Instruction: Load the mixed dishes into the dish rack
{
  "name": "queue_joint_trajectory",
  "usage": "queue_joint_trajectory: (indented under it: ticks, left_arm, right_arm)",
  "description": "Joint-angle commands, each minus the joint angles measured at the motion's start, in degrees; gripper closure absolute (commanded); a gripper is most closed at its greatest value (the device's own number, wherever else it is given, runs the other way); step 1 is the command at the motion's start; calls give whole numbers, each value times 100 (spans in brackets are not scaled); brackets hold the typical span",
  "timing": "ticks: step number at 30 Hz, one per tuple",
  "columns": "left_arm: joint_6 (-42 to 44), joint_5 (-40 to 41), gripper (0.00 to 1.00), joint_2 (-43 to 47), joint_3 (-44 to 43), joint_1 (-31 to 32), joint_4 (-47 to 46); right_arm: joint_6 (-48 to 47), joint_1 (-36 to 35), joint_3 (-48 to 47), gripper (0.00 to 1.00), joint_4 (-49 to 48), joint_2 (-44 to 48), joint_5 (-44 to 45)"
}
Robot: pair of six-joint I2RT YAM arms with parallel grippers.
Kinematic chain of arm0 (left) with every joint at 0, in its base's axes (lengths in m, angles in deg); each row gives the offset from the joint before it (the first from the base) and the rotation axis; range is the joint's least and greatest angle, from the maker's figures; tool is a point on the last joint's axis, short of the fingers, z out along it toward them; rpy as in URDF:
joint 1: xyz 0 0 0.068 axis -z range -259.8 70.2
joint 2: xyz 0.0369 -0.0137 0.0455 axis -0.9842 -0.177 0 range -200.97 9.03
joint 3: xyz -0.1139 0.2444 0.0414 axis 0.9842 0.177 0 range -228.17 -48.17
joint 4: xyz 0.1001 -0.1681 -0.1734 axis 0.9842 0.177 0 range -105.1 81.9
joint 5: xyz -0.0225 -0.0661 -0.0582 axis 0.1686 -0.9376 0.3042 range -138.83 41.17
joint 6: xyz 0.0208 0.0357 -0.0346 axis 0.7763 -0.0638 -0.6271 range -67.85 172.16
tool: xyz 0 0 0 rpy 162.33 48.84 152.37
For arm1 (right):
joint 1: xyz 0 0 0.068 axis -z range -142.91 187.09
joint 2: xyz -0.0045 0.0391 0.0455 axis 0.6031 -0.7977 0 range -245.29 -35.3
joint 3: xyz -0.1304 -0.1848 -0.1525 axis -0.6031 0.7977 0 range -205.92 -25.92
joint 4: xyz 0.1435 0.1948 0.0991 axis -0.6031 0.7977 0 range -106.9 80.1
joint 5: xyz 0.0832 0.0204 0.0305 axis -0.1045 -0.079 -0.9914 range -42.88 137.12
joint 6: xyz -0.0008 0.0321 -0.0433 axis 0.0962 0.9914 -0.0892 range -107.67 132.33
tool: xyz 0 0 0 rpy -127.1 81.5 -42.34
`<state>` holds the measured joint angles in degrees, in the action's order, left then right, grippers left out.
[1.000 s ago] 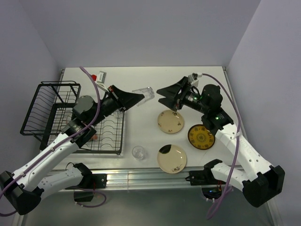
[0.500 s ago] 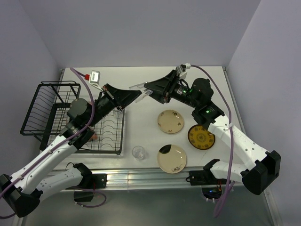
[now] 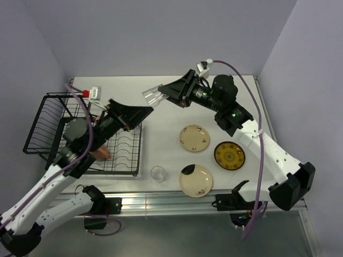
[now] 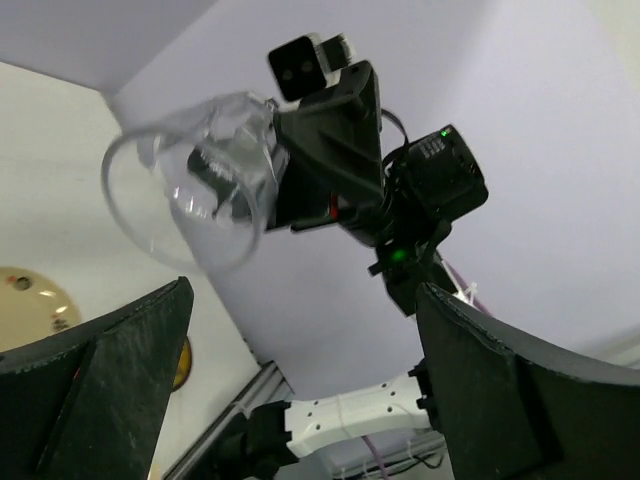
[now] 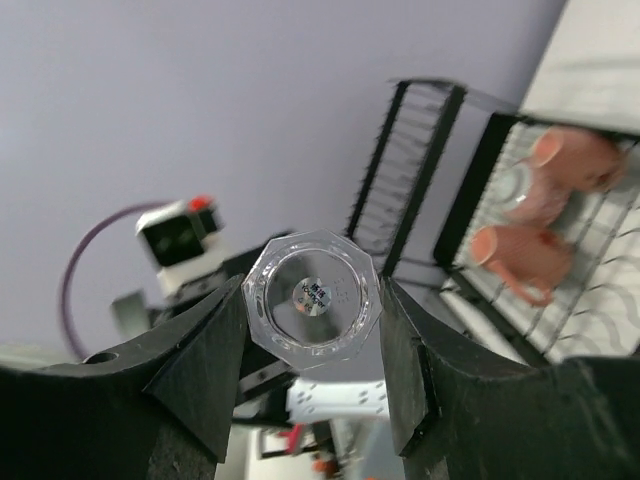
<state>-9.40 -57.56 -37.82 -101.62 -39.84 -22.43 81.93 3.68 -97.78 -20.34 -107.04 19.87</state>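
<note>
A small clear glass [image 3: 151, 96] hangs above the table's back, and my right gripper [image 3: 162, 95] is shut on its base. The right wrist view shows the octagonal glass bottom [image 5: 312, 295] pinched between both fingers [image 5: 200, 370]. My left gripper [image 3: 143, 113] stands open just below and left of the glass, apart from it. From the left wrist the glass [image 4: 195, 195] floats above the wide-spread left gripper [image 4: 300, 390]. The black dish rack [image 3: 56, 120] at the left holds two pink mugs [image 5: 520, 255]. Another clear glass [image 3: 158, 173] stands on the table.
Two cream floral plates [image 3: 194, 138] [image 3: 195, 180] and a yellow-and-dark plate [image 3: 229, 155] lie on the table's right half. A dark patch sits on the near plate's left rim. A small red-and-white tag [image 3: 92, 92] hangs on the left arm's cable above the rack.
The glass has passed from my left gripper to my right one. The left gripper opened and drew back left; the right arm swung left and closed on the glass.
</note>
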Motion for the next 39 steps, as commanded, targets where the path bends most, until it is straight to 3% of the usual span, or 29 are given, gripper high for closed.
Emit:
queue_joint_trajectory:
  ticks: [1,4,11,16,23,39]
  left_arm:
    - [705,939,1,937,-403,11,1623]
    - [838,2055,1,1632,-473,20,2881]
    - [953,2929,1,2101,-1027,11,5028]
    - [988,3141,1,2329,-1159,20,5225]
    - [997,2939,4,2277,-1299,20,5391]
    - [900,2578,7,2286,-1299,11,5435]
  right_arm:
    - [-860,-34,-750,100,633,-313,377]
    - [-1640,-253,-1321,100,1239,-761,763]
    - [-3696,-1307,-2122,100,2286,-1965,2029]
    - [-4761,-2037,-2605,100,2480,-2932,2706]
    - [-5387,-2714,-2974,100,2700,-3810,3427]
    - [-5861,-2899,-2860,100,2032,-4620,4086]
